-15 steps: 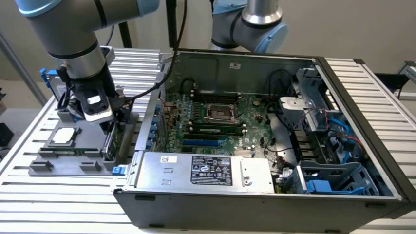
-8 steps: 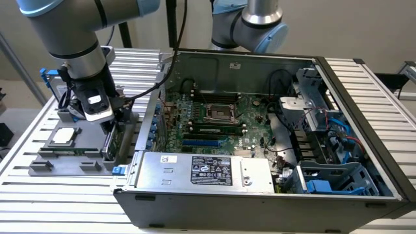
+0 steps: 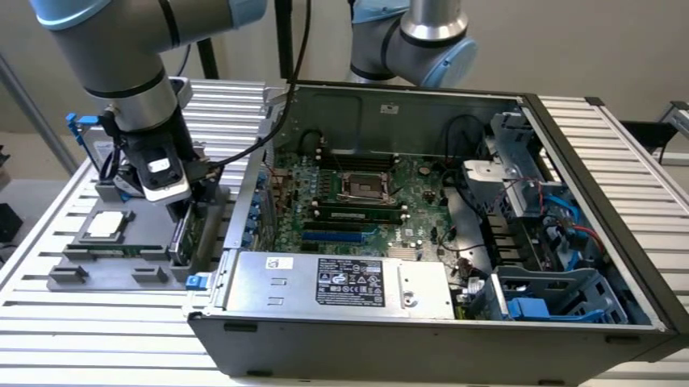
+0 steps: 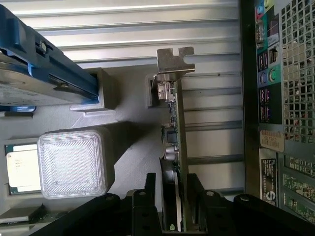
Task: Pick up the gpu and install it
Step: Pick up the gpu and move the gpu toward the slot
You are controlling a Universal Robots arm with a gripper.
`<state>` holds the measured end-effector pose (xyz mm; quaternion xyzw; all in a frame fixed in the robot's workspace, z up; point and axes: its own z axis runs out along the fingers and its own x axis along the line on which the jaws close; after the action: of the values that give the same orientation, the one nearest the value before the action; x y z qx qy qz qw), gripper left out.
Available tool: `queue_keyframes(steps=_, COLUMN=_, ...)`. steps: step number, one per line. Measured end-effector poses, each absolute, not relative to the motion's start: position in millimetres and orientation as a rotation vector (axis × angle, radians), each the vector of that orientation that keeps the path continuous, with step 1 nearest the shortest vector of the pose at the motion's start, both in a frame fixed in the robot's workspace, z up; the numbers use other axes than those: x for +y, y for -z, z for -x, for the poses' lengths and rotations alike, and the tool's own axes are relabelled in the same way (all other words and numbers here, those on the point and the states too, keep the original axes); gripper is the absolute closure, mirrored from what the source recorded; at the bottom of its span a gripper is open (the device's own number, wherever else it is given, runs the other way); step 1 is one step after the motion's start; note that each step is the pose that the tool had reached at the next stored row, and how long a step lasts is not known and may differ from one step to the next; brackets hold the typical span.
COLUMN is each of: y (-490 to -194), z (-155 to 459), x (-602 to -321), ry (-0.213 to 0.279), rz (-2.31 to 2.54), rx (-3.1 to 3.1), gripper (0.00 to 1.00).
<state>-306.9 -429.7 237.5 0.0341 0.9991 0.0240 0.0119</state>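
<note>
The gpu stands on edge in a slot of the grey holder, with its silver end bracket at the far end. Its green board faces one side and its black cooler the other. My gripper comes down over the card's upper edge, one black finger on each face, shut on it. In the exterior view the gripper hangs over the gpu at the left of the open computer case. The card still sits in the holder.
A hard drive with blue rails and a square CPU chip rest in the same holder. The case's rear panel is close beside the card. Inside the case are the motherboard and power supply. A second arm stands behind.
</note>
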Motion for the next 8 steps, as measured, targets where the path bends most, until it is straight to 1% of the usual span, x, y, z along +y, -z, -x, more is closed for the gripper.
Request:
queue_keyframes(steps=1, y=-237.5, z=306.8, x=-429.5, ry=-0.075, rz=-0.106, rx=3.115, gripper=0.61)
queue_keyframes(steps=2, y=-237.5, z=306.8, x=-429.3, ry=-0.074, rz=-0.106, rx=3.115, gripper=0.63)
queue_keyframes(steps=4, y=-237.5, z=306.7, x=-428.9, ry=-0.074, rz=-0.105, rx=3.115, gripper=0.63)
queue_keyframes(steps=5, y=-237.5, z=306.6, x=-428.8, ry=-0.074, rz=-0.105, rx=3.115, gripper=0.70)
queue_keyframes(steps=7, y=-237.5, z=306.6, x=-428.8, ry=-0.073, rz=-0.104, rx=3.115, gripper=0.70)
queue_keyframes(steps=8, y=-237.4, z=306.5, x=-428.7, ry=-0.073, rz=-0.104, rx=3.115, gripper=0.72)
